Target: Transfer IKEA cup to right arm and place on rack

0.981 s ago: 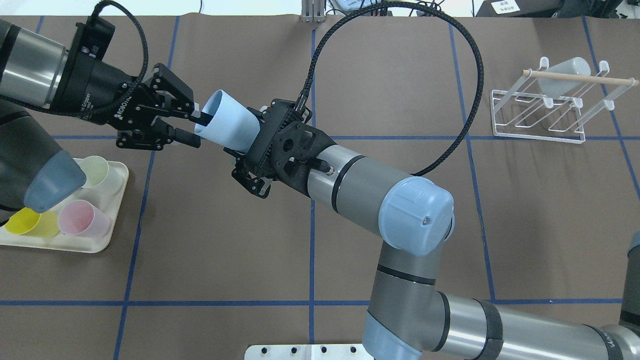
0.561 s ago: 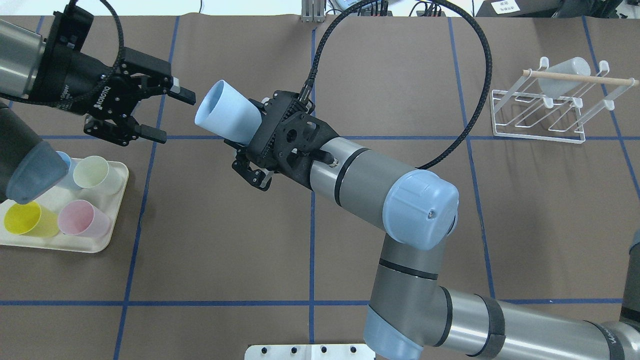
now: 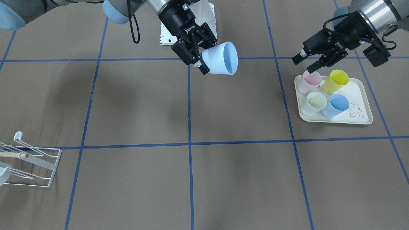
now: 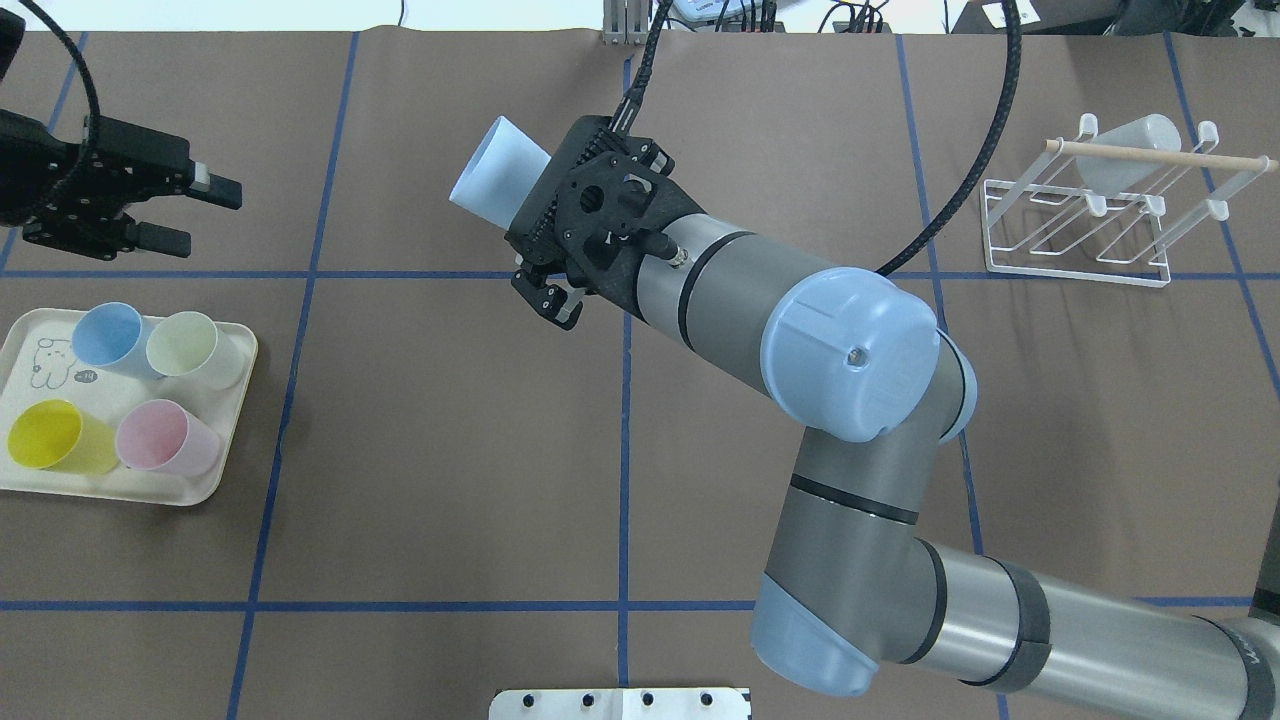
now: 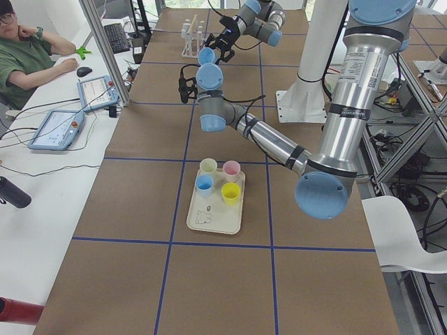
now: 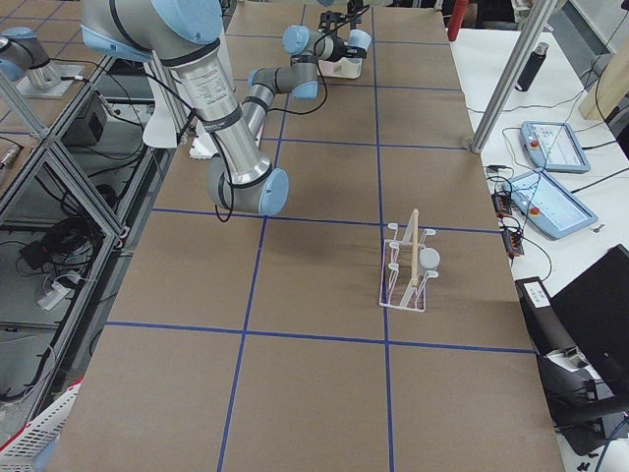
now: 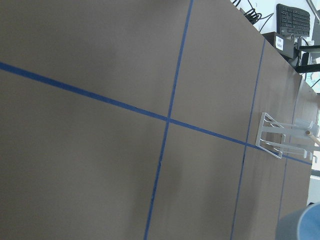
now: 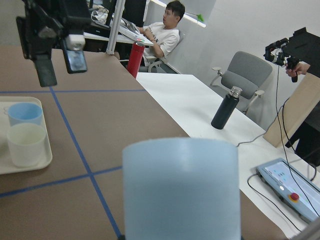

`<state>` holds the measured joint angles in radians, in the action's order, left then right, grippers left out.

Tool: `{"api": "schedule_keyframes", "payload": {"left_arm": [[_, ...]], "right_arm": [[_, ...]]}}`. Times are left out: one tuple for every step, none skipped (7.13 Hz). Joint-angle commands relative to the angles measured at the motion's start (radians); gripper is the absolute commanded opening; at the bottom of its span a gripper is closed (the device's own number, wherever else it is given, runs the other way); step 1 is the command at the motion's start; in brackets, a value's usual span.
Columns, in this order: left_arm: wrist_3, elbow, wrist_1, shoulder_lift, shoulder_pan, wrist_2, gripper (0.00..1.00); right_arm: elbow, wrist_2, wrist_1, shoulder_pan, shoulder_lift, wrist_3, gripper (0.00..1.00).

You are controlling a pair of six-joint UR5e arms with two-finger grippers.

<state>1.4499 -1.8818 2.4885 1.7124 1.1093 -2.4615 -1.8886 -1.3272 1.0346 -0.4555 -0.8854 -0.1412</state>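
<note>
The right gripper [image 3: 200, 61] pinches the light blue cup [image 3: 220, 59] by its bottom, up in the air over the table's middle. The left gripper [image 3: 303, 64] is spread wide and empty, near the tray [image 3: 358, 95]. The pass looks done. Next, I think the cup must cross to the rack [image 4: 1100, 205] and slip onto 1 free prong. The front view shows the pinch; the overhead view hides it under the wrist.

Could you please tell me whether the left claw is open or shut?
Open: the left claw has its fingers apart, with nothing between them.
</note>
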Motion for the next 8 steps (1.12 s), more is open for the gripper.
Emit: {"api": "schedule_keyframes", "payload": {"left_arm": [[-0.226,0.003,-0.002,-0.13,0.017,0.147,1.0],[-0.321,0.01,-0.006,-0.164,0.017,0.182,1.0],[-0.427,0.03,-0.016,-0.184,0.03,0.185,1.0],[-0.535,0.059,-0.023,-0.206,0.061,0.185,1.0],[-0.598,0.072,-0.023,-0.229,0.076,0.185,1.0],[-0.611,0.082,-0.022,-0.234,0.084,0.184,1.0],[-0.667,0.096,-0.022,-0.241,0.093,0.181,1.0],[-0.76,0.127,-0.025,-0.246,0.127,0.17,1.0]], "right_arm": [[-0.114,-0.001,0.331,-0.052,-0.003,0.0,0.55],[-0.153,-0.003,0.476,-0.083,-0.003,0.012,0.53],[-0.199,-0.006,0.628,-0.118,-0.007,0.021,0.51],[-0.222,-0.006,0.775,-0.155,-0.001,0.117,0.51],[-0.24,-0.004,0.876,-0.185,-0.009,0.217,0.49],[-0.245,-0.003,0.991,-0.224,-0.016,0.329,0.48],[-0.253,-0.003,1.081,-0.267,-0.021,0.459,0.48],[-0.268,0.0,1.186,-0.296,-0.021,0.557,0.46]]}}
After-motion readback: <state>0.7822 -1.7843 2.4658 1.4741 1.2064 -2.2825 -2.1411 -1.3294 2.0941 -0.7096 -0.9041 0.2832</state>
